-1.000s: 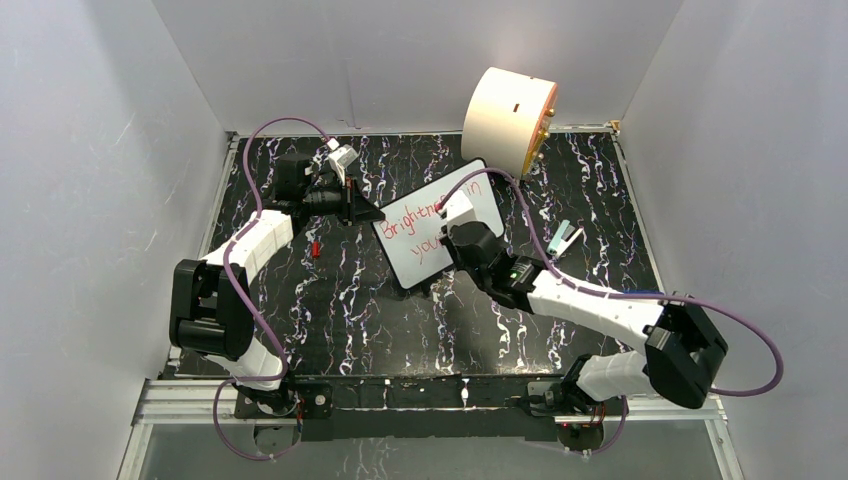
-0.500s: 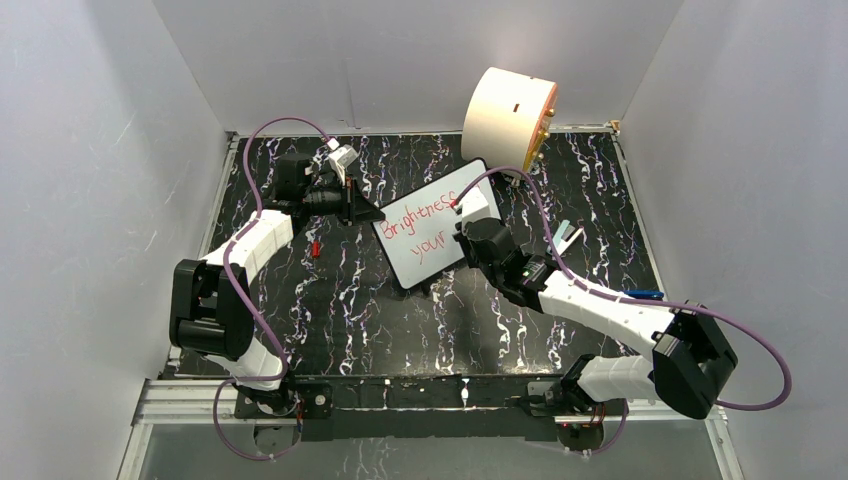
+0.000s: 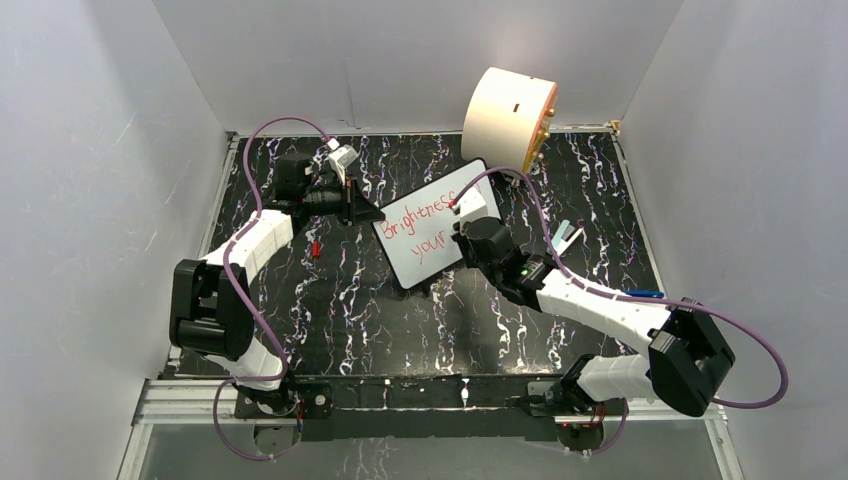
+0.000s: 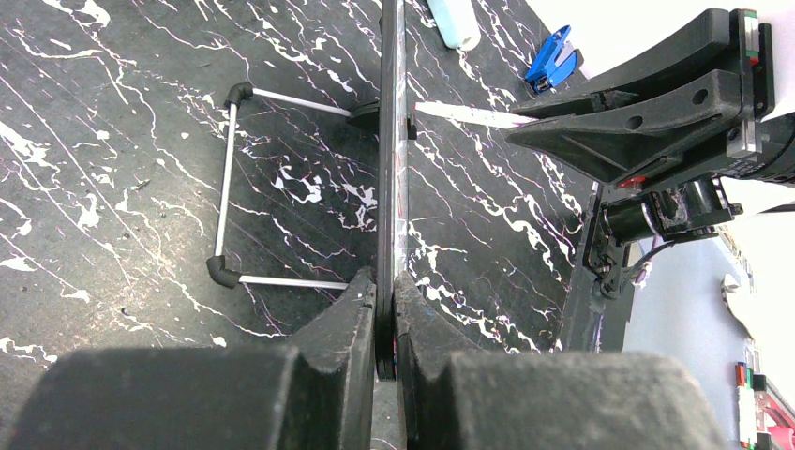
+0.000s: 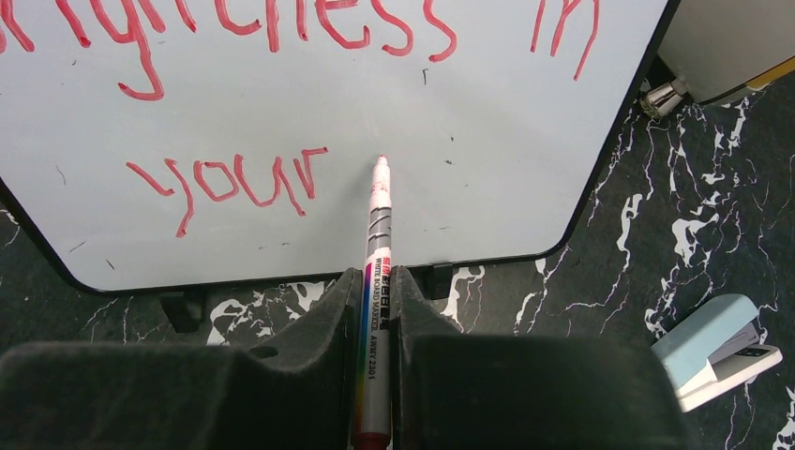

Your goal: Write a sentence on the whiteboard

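Observation:
The whiteboard [image 3: 437, 238] stands tilted on a wire stand in the middle of the table. Red letters on it read "Brightness in" [image 5: 281, 23] above "your" [image 5: 230, 183]; no further word shows. My left gripper [image 3: 374, 214] is shut on the board's left edge, seen edge-on in the left wrist view [image 4: 387, 141]. My right gripper [image 5: 377, 286] is shut on a red whiteboard marker [image 5: 375, 272]. Its tip is at the board just right of "your"; I cannot tell if it touches. The right gripper shows in the top view [image 3: 462, 232] in front of the board's lower right.
A big cream cylinder [image 3: 508, 120] lies at the back right. A pale blue stapler-like object [image 3: 565, 238] lies right of the board, also in the right wrist view [image 5: 717, 349]. A small red piece [image 3: 315, 248] lies left of the board. A blue object [image 3: 640, 294] sits at the right.
My right gripper has moved right and a little down along the board, uncovering "Brightness" and "your". The left arm and the board have not moved.

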You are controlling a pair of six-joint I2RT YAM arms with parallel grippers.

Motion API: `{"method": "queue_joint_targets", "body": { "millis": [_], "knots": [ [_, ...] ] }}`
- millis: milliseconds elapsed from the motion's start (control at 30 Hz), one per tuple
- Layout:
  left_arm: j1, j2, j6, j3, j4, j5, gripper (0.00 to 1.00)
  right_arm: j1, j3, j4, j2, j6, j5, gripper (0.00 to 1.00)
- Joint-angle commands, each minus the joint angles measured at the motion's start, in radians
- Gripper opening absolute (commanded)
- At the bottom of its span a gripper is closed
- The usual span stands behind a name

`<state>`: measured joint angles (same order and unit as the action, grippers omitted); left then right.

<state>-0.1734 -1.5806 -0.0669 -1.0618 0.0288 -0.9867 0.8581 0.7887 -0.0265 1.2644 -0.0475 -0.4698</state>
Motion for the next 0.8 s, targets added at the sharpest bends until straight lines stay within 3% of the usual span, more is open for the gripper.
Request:
{"method": "queue_joint_targets", "body": {
  "millis": [0,767],
  "knots": [
    [-0.028,-0.043,0.052,0.017,-0.095,0.069,0.00,-0.007,0.004,-0.059,0.008,0.009,0.006,0.00],
    [-0.027,-0.045,0.052,0.016,-0.097,0.066,0.00,-0.034,-0.016,-0.067,0.023,0.007,-0.008,0.00]
  ]
}}
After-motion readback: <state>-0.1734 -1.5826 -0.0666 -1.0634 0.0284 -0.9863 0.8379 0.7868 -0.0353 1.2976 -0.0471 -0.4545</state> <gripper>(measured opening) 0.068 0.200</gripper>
